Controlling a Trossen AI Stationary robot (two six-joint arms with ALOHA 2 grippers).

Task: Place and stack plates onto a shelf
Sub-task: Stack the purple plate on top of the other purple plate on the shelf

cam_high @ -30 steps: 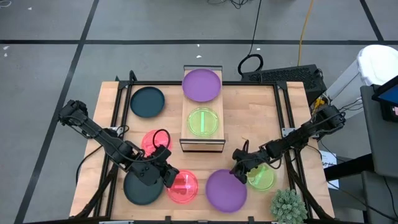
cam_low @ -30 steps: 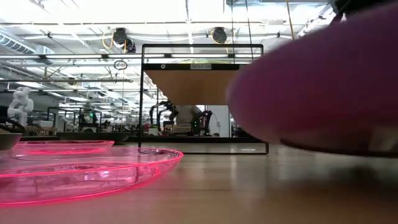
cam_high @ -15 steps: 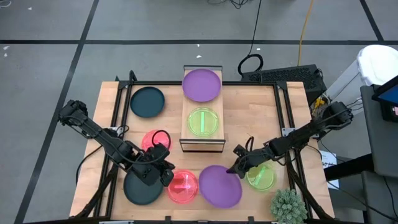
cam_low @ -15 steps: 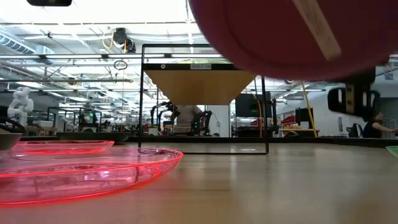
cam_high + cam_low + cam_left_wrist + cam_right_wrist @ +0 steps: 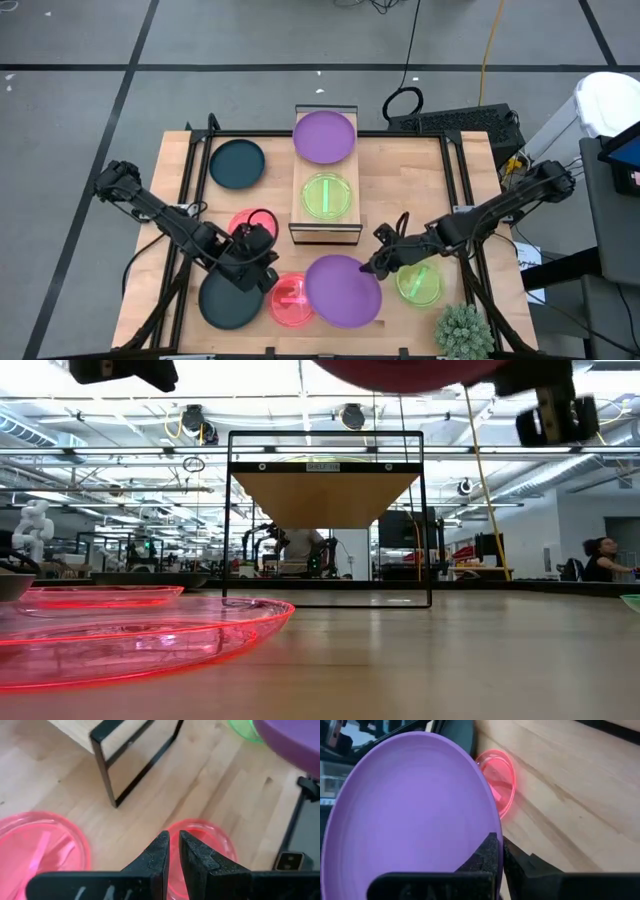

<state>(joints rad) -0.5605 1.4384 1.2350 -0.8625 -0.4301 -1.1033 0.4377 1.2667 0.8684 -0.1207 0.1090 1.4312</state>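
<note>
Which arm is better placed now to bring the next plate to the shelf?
Right: its gripper already grips the lifted purple plate. The left gripper holds nothing.

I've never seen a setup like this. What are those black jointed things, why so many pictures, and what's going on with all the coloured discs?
Those are two robot arms at a wooden table. One camera looks down from above, one sits at table height, and one rides on each wrist.

The discs are plastic plates, scattered about. The small wooden shelf already carries a green plate and a purple plate.

The right gripper pinches another purple plate by its rim, lifted off the table. The left gripper, fingers nearly closed and empty, hovers near a pink plate.
</note>
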